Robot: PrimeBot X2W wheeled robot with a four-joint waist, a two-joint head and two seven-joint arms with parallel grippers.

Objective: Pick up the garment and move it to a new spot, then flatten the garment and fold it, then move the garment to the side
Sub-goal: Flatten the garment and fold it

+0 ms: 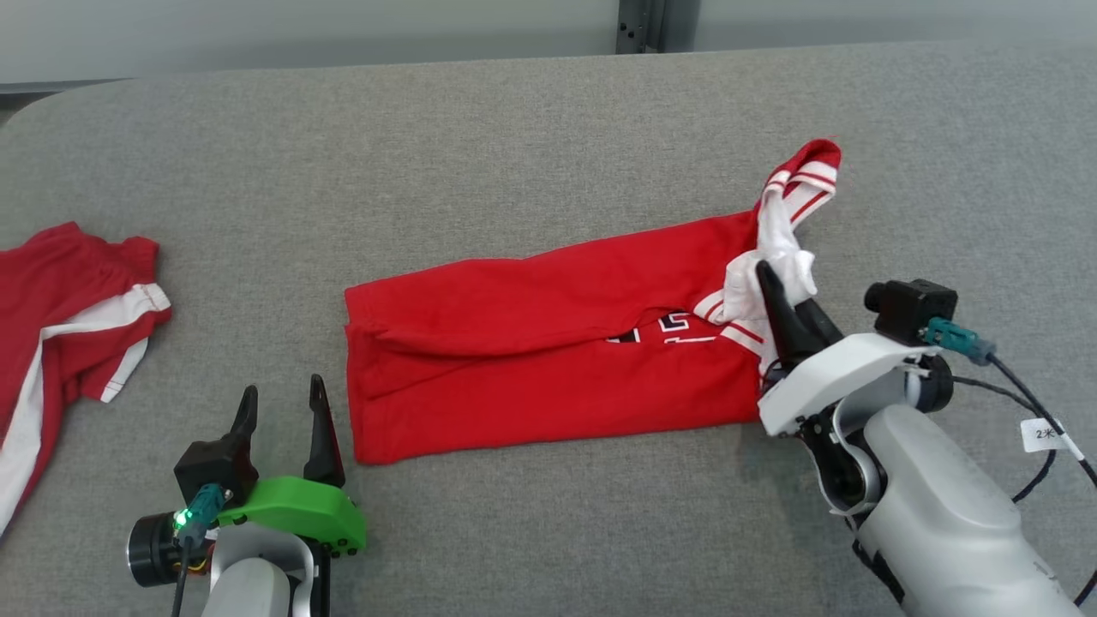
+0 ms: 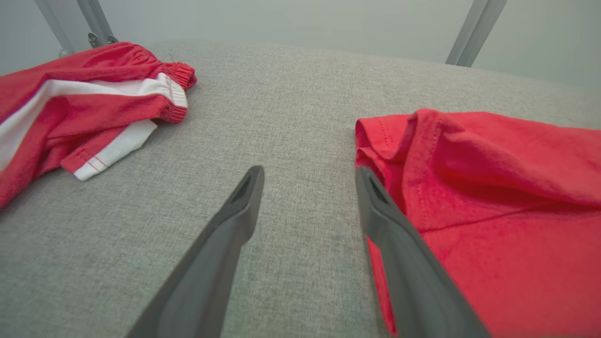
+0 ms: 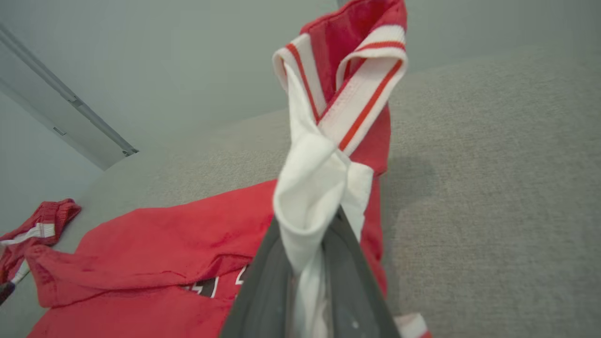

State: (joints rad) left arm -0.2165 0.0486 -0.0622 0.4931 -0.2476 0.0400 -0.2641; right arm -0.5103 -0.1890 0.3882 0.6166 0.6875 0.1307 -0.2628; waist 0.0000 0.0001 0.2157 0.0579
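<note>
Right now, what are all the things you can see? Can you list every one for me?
shirt: one, red with white striped sleeves, middle of the table, one sleeve lifted up
shorts: one, red with white stripes, crumpled at the table's left edge
table: one, grey cloth top, under everything
post: one, dark metal, behind the table's far edge
tag: one, white, hanging beside the right arm
left claw: one, dark fingers on a green mount, open and holding nothing, just left of the shirt's hem
right claw: one, dark fingers on a white mount, shut on the shirt's white sleeve
</note>
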